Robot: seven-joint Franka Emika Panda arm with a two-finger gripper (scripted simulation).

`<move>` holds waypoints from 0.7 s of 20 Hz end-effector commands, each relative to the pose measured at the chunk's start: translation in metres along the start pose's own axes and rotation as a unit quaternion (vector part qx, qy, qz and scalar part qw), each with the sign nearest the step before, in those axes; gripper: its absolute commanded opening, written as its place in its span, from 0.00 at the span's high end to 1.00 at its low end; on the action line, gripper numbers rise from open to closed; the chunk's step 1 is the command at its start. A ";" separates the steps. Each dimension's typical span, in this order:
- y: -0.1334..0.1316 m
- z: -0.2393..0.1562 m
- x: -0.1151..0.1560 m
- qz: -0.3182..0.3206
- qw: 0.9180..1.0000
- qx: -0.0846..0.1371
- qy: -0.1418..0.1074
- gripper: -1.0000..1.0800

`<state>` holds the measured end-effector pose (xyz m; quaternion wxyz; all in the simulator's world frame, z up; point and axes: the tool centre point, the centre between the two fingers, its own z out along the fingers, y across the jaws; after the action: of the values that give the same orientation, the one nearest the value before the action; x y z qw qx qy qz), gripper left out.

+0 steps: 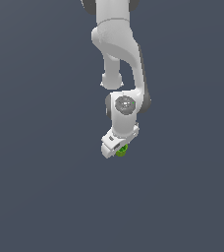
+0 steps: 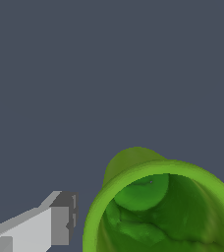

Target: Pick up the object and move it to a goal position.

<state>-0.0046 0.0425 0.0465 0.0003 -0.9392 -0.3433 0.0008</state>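
Note:
The small bright green cup (image 1: 122, 150) sits right at the tip of my white gripper (image 1: 118, 149) in the exterior view, mostly hidden behind the hand. In the wrist view the cup (image 2: 158, 206) is very near and fills the lower part of the picture, with its hollow top and rim facing the camera. It lies between the fingers of my gripper (image 2: 151, 206). One grey finger (image 2: 60, 219) stands beside the rim with a thin gap showing. Only a sliver of the other finger shows at the picture's edge. The jaws stand open around the cup.
The arm's white links (image 1: 119, 49) reach down from the top of the exterior view. Everything around is a plain dark grey-blue surface (image 1: 35, 172) with no other objects and no marker in view.

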 end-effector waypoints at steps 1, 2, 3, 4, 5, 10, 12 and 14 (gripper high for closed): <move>0.001 0.004 0.001 0.000 1.000 -0.001 0.001 0.04; 0.001 0.004 0.001 0.000 1.000 -0.001 0.001 0.04; 0.001 0.004 0.001 0.000 1.000 -0.001 0.001 1.00; 0.001 0.004 0.001 0.000 1.000 -0.001 0.001 1.00; 0.001 0.004 0.001 0.000 1.000 -0.001 0.001 1.00; 0.001 0.004 0.001 0.000 1.000 -0.001 0.001 1.00; 0.001 0.004 0.001 0.000 1.000 -0.001 0.001 1.00; 0.001 0.003 0.001 0.000 1.000 -0.001 0.001 1.00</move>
<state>-0.0032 0.0418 0.0434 -0.0004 -0.9393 -0.3430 -0.0002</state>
